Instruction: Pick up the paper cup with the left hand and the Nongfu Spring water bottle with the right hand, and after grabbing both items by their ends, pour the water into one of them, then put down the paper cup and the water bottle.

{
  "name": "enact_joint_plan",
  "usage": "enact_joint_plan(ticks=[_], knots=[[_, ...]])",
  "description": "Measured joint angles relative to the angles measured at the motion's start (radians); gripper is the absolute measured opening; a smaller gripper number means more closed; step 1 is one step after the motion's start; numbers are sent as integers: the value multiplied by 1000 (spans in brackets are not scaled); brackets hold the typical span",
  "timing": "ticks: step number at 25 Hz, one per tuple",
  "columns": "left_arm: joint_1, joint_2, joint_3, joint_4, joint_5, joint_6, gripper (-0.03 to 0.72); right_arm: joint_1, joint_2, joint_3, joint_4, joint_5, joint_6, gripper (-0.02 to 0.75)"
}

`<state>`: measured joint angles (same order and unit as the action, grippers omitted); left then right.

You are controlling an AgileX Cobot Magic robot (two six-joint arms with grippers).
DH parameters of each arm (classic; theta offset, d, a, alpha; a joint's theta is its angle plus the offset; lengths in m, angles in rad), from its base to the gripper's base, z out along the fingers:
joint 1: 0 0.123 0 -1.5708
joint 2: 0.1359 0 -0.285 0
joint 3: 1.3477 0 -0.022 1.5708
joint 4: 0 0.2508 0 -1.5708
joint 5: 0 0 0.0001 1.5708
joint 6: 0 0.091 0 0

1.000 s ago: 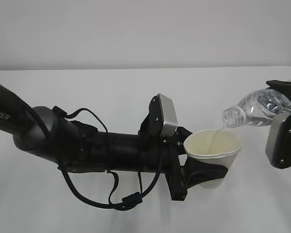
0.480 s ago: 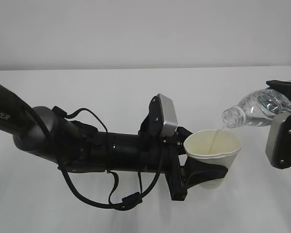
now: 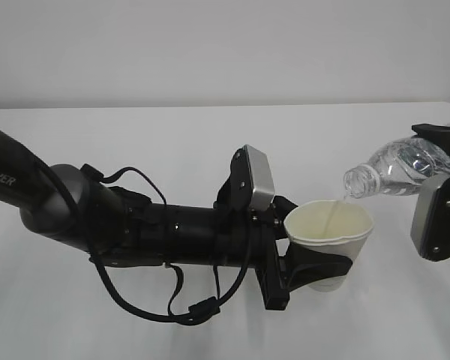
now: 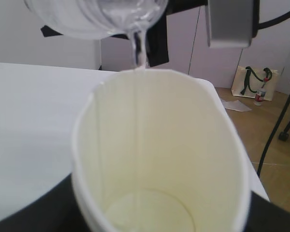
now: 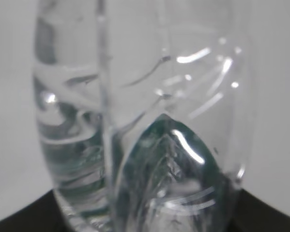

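Pouring under way, both pickups done: left hand (image 3: 315, 270) gripping the paper cup (image 3: 328, 240) above the table (image 3: 172, 150), right hand (image 3: 439, 202) clamping the tilted Nongfu Spring water bottle (image 3: 394, 169), water (image 4: 139, 46) streaming in; setting both down still remaining

Wide bare stretches of white table (image 3: 172, 142) behind the arms and along the front edge, open for passage. Blocked across the left and middle by the long black left arm (image 3: 135, 225) with its looped cables (image 3: 172, 307). Blocked at centre right by the paper cup (image 3: 328, 229), clamped off the table. Only a narrow gap between cup rim and the tilted Nongfu Spring water bottle (image 3: 397, 169), crossed by the thin stream of water (image 3: 335, 210). Right edge taken by the right hand (image 3: 439, 195).
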<state>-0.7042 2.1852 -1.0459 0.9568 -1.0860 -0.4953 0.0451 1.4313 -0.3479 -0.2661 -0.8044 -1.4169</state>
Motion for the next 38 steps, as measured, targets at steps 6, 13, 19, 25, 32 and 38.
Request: enact_joint_plan(ticks=[6, 13, 19, 25, 32, 38], knots=[[0, 0, 0, 0, 0, 0, 420, 0, 0, 0, 0, -2, -2, 395], [0, 0, 0, 0, 0, 0, 420, 0, 0, 0, 0, -7, -5, 395], [0, 0, 0, 0, 0, 0, 420, 0, 0, 0, 0, -9, -5, 395], [0, 0, 0, 0, 0, 0, 420, 0, 0, 0, 0, -9, -6, 395], [0, 0, 0, 0, 0, 0, 420, 0, 0, 0, 0, -15, -15, 395], [0, 0, 0, 0, 0, 0, 420, 0, 0, 0, 0, -15, -18, 395]])
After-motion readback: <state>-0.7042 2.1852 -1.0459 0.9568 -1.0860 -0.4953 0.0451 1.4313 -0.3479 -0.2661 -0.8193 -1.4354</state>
